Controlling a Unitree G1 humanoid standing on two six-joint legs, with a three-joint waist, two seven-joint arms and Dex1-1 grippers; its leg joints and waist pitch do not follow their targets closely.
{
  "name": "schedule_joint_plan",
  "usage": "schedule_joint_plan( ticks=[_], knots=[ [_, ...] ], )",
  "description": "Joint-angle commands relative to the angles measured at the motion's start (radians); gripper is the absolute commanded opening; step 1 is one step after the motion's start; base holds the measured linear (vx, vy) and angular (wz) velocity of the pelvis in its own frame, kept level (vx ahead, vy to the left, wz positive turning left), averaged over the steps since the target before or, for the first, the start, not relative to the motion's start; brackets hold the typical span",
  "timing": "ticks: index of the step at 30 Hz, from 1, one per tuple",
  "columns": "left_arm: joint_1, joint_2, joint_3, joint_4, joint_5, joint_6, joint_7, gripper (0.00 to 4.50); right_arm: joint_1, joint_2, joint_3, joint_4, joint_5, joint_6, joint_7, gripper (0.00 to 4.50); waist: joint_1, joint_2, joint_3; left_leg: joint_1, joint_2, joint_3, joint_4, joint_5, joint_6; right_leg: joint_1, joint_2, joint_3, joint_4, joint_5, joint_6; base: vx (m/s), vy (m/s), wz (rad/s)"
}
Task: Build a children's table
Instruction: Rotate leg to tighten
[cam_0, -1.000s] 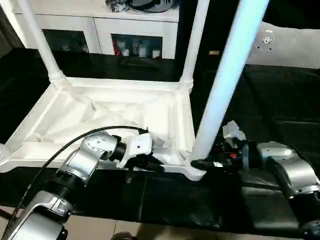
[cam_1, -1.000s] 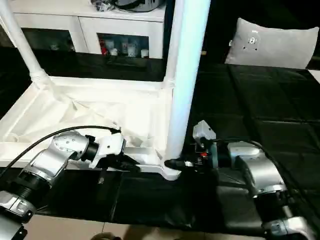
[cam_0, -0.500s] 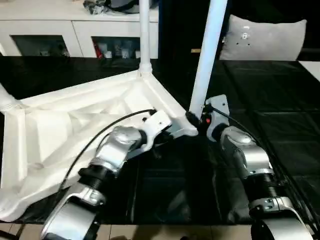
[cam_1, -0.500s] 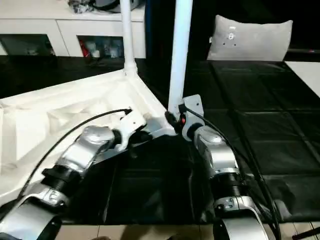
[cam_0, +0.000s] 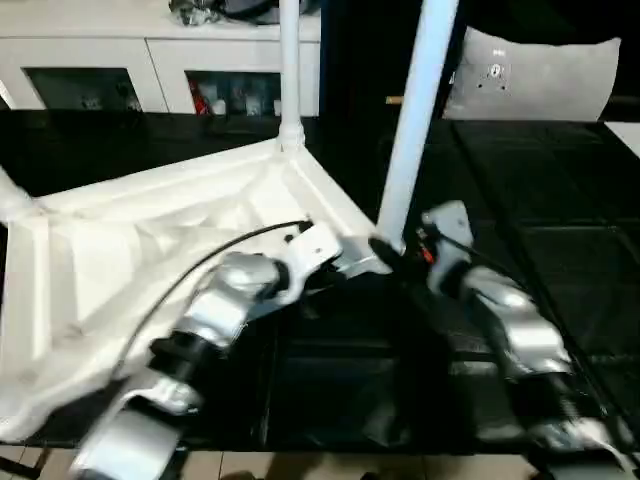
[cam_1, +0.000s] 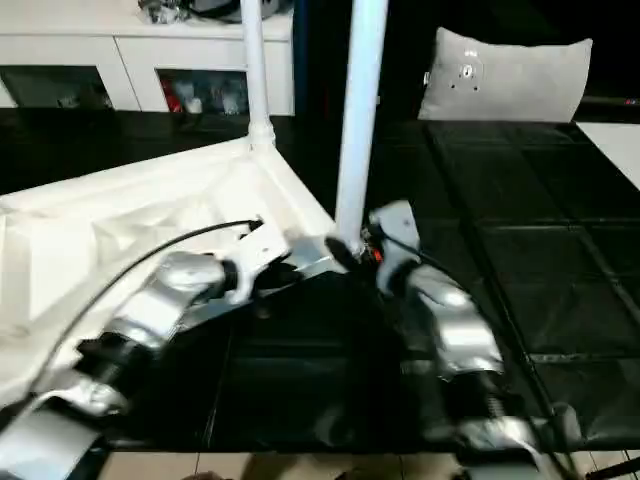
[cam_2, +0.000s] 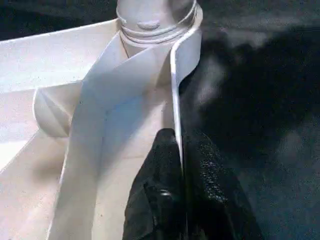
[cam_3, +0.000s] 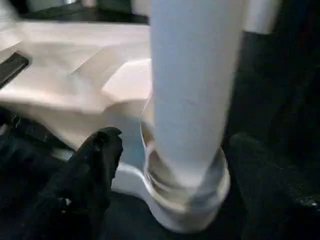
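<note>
Beside leg (cam_3: 192, 95), right gripper (cam_3: 175, 165) seemingly widened.

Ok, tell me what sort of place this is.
Likely a home-style room used as a test space: a white cabinet with glass doors at the back, a grey cushion, and a large black-covered work surface bearing the upturned white tabletop.
</note>
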Motion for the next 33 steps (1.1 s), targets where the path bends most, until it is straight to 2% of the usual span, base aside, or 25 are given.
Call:
schedule_joint_plan(
  ticks=[1,2,5,6,7,8,12,14,16,17,20,26,33],
  knots=[
    [0.020,0.021,-0.028,0.006,-0.002,-0.056,-0.063,0.00,0.001,-0.027,-0.004,-0.029,0.027,-0.012,0.066,3.99,0.008,-0.013,-0.063,-0.005,0.044,-0.012,-0.061,-0.137,0.092,0.060,-0.071,0.049,-0.084,-0.248,-0.193,0.000,0.000,0.00],
    [0.021,0.036,-0.035,0.010,-0.006,-0.082,-0.095,0.00,0.003,-0.053,-0.008,-0.031,0.035,-0.013,0.101,4.12,0.009,-0.011,-0.062,-0.005,0.045,-0.013,-0.061,-0.144,0.089,0.060,-0.071,0.048,-0.084,-0.256,-0.194,0.000,0.000,0.00],
    [0.024,0.066,-0.051,0.015,-0.016,-0.140,-0.173,0.00,0.008,-0.113,-0.002,-0.040,0.046,-0.014,0.183,4.40,0.013,-0.013,-0.062,-0.005,0.046,-0.012,-0.061,-0.147,0.085,0.059,-0.071,0.049,-0.083,-0.259,-0.193,0.000,0.000,0.00],
    [0.025,0.076,-0.055,0.016,-0.019,-0.155,-0.196,0.00,0.010,-0.132,0.003,-0.044,0.047,-0.017,0.209,4.40,0.015,-0.014,-0.063,-0.005,0.046,-0.012,-0.061,-0.142,0.085,0.059,-0.072,0.049,-0.082,-0.256,-0.196,0.000,0.000,0.00],
    [0.025,0.092,-0.068,0.016,-0.022,-0.185,-0.238,0.00,0.016,-0.167,0.017,-0.056,0.053,-0.010,0.267,4.40,0.018,-0.008,-0.063,-0.003,0.047,-0.012,-0.060,-0.139,0.085,0.058,-0.073,0.050,-0.082,-0.250,-0.199,0.000,0.000,0.00],
    [0.026,0.114,-0.084,0.017,-0.031,-0.233,-0.302,0.00,0.022,-0.216,0.038,-0.072,0.058,-0.007,0.347,4.40,0.021,-0.012,-0.064,-0.003,0.046,-0.012,-0.059,-0.139,0.091,0.060,-0.072,0.049,-0.081,-0.236,-0.203,0.000,0.000,0.00],
    [0.031,0.136,-0.098,-0.006,-0.068,-0.246,-0.413,0.00,0.019,-0.254,0.066,-0.078,0.081,0.005,0.461,4.40,0.039,-0.013,-0.063,-0.001,0.052,-0.007,-0.059,-0.134,0.099,0.057,-0.072,0.049,-0.075,-0.221,-0.216,0.000,0.000,0.00],
    [0.032,0.140,-0.104,-0.012,-0.075,-0.253,-0.440,0.00,0.019,-0.262,0.085,-0.083,0.083,0.013,0.496,4.13,0.044,-0.014,-0.063,0.001,0.055,-0.008,-0.059,-0.137,0.093,0.055,-0.074,0.049,-0.074,-0.228,-0.221,0.000,0.000,0.00],
    [0.034,0.145,-0.112,-0.019,-0.080,-0.258,-0.464,0.00,0.020,-0.269,0.102,-0.092,0.089,0.025,0.530,4.05,0.047,-0.014,-0.062,0.002,0.056,-0.008,-0.061,-0.142,0.088,0.055,-0.073,0.049,-0.074,-0.225,-0.224,0.000,0.000,0.00],
    [0.036,0.151,-0.124,-0.020,-0.081,-0.276,-0.489,0.00,0.024,-0.277,0.124,-0.111,0.103,0.043,0.575,3.93,0.049,-0.018,-0.063,0.001,0.056,-0.008,-0.060,-0.143,0.087,0.056,-0.074,0.049,-0.072,-0.225,-0.224,0.000,0.000,0.00],
    [0.035,0.158,-0.136,-0.018,-0.079,-0.294,-0.511,0.00,0.027,-0.281,0.149,-0.121,0.112,0.057,0.609,3.61,0.054,-0.019,-0.062,0.001,0.057,-0.009,-0.061,-0.144,0.087,0.055,-0.076,0.050,-0.074,-0.243,-0.211,0.000,0.000,0.00],
    [0.039,0.156,-0.132,-0.027,-0.088,-0.295,-0.531,0.00,0.025,-0.267,0.168,-0.115,0.113,0.070,0.638,3.12,0.060,-0.020,-0.063,0.002,0.055,-0.009,-0.061,-0.148,0.070,0.054,-0.076,0.050,-0.077,-0.275,-0.195,0.000,0.000,0.00],
    [0.046,0.154,-0.135,-0.039,-0.097,-0.292,-0.539,0.00,0.027,-0.264,0.181,-0.130,0.123,0.102,0.642,2.51,0.060,-0.019,-0.064,0.000,0.054,-0.009,-0.061,-0.129,0.071,0.056,-0.075,0.049,-0.073,-0.244,-0.201,0.000,0.000,0.00]
  ],
)
